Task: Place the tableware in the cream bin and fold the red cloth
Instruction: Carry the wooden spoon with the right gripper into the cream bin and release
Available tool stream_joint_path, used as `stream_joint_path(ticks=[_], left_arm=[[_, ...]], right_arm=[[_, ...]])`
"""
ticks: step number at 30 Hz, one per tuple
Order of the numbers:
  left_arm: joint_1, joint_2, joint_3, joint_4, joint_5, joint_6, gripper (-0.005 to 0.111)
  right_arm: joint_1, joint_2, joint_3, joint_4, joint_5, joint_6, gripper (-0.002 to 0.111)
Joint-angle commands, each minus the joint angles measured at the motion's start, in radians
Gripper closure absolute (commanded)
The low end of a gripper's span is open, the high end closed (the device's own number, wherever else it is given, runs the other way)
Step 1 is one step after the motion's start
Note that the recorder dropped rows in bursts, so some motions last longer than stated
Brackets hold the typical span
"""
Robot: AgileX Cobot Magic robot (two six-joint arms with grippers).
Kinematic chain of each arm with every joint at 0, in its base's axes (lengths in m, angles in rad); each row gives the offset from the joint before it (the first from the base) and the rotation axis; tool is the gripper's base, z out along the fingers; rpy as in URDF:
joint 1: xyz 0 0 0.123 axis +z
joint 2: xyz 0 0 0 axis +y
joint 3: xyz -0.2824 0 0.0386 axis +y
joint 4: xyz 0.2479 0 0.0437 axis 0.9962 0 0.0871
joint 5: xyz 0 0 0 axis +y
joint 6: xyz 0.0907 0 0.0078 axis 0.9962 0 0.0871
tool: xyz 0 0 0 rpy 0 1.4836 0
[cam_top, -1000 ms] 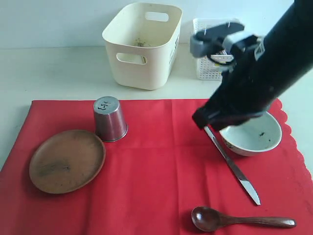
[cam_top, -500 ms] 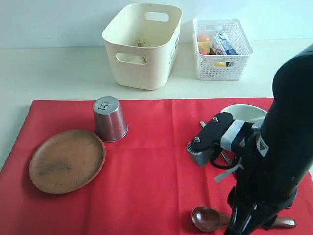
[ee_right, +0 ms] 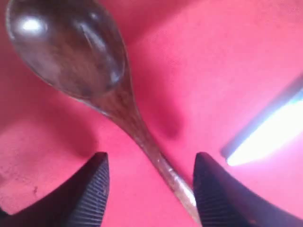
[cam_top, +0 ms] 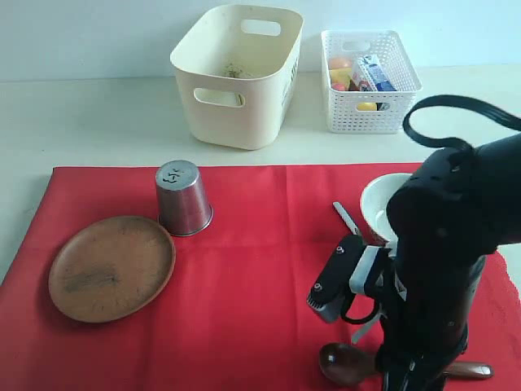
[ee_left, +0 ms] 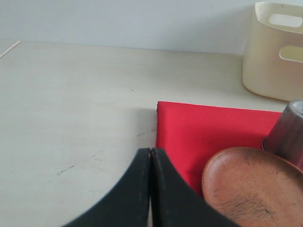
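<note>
Right gripper (ee_right: 151,163) hangs spread over the dark wooden spoon (ee_right: 71,47), straddling its handle without touching it. The spoon lies flat on the red cloth (cam_top: 260,261). Spoon pickup seems the step in hand: next, lower, clamp the handle, lift, and carry it to the cream bin (cam_top: 236,73) beyond the cloth's far edge. Left gripper (ee_left: 150,189) rests closed and empty beside the cloth's corner.
</note>
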Motion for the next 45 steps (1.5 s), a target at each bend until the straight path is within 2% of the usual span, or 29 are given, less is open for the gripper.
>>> stream_joint_path(ticks=[1, 2, 4, 6, 16, 23, 27, 33, 37, 45], left_arm=[[-0.006, -0.005, 0.003, 0.001, -0.012, -0.001, 0.105], [-0.006, -0.005, 0.003, 0.001, -0.012, -0.001, 0.105], [-0.006, -0.005, 0.003, 0.001, -0.012, -0.001, 0.105], [-0.006, -0.005, 0.003, 0.001, -0.012, -0.001, 0.105], [-0.006, -0.005, 0.003, 0.001, -0.012, -0.001, 0.105], [-0.006, -0.005, 0.003, 0.001, -0.012, -0.001, 0.105], [-0.006, -0.005, 0.003, 0.001, -0.012, -0.001, 0.105], [-0.006, -0.005, 0.003, 0.001, -0.012, -0.001, 0.105], [-0.006, -0.005, 0.003, 0.001, -0.012, -0.001, 0.105], [-0.006, -0.005, 0.003, 0.001, -0.012, -0.001, 0.105]], right_arm=[[0.003, 0.049, 0.004, -0.054, -0.017, -0.021, 0.075], [0.003, 0.051, 0.004, -0.063, -0.017, -0.021, 0.087], [0.003, 0.054, 0.004, -0.074, -0.006, -0.020, 0.103], [0.003, 0.054, 0.004, -0.075, 0.011, -0.020, 0.108], [0.003, 0.012, -0.092, -0.046, 0.140, -0.020, 0.108], [0.003, -0.087, -0.228, -0.033, 0.123, 0.008, 0.108], [0.003, -0.122, -0.320, -0.056, 0.018, 0.037, 0.108], [0.003, -0.118, -0.459, -0.239, -0.166, 0.184, 0.108], [-0.037, -0.086, -0.539, -0.315, -0.287, 0.269, 0.108], [-0.149, 0.042, -0.673, -0.311, -0.539, 0.320, 0.108]])
